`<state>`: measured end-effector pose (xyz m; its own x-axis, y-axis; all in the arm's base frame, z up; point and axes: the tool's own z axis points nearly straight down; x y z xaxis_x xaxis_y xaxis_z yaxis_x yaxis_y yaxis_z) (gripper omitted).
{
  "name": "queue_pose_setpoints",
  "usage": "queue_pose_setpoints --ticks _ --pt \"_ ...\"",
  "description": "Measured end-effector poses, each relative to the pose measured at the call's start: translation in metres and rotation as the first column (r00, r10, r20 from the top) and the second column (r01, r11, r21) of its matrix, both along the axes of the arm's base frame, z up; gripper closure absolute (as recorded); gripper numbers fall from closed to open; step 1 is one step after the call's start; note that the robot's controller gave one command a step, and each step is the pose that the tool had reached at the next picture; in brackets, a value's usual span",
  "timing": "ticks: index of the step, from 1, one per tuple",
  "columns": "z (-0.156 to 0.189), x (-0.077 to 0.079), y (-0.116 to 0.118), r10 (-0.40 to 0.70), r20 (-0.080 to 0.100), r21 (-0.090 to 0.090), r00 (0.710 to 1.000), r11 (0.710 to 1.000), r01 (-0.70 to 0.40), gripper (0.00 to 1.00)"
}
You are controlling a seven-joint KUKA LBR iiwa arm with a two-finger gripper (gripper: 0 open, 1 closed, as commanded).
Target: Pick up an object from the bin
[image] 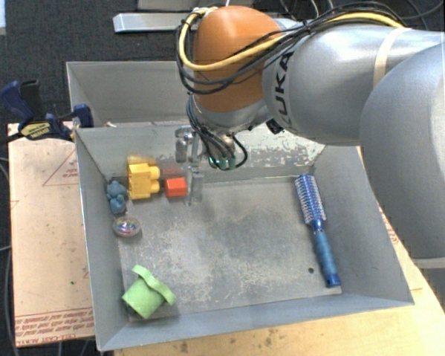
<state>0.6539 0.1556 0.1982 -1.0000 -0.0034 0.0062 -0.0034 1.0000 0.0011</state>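
Small orange-red block [176,186], seemingly a cube, resting flat on the bin [233,240] floor, towards the back left, just right of a yellow toy [142,179]

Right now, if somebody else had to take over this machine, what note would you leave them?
Hand: down in the bin near its far wall, just right of the small orange cube; no thing seen in it.
Things: yellow block left of the cube, blue-grey lump and small round disc by the left wall, green cup-like piece in the near left corner, blue hairbrush on the right.
Done: nothing lifted yet.
Left: grip one thing, probably the cube, and raise it out.
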Motion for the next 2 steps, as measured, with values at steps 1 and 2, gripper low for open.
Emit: queue_pose_setpoints --ticks 1,2 --pt "-0.117 -0.004 -0.001 -0.139 0.005 0.0 0.99 0.99 0.139 0.0" --pt "-0.108 -0.004 -0.05 -0.189 0.008 -0.001 0.982 0.982 0.189 0.0"
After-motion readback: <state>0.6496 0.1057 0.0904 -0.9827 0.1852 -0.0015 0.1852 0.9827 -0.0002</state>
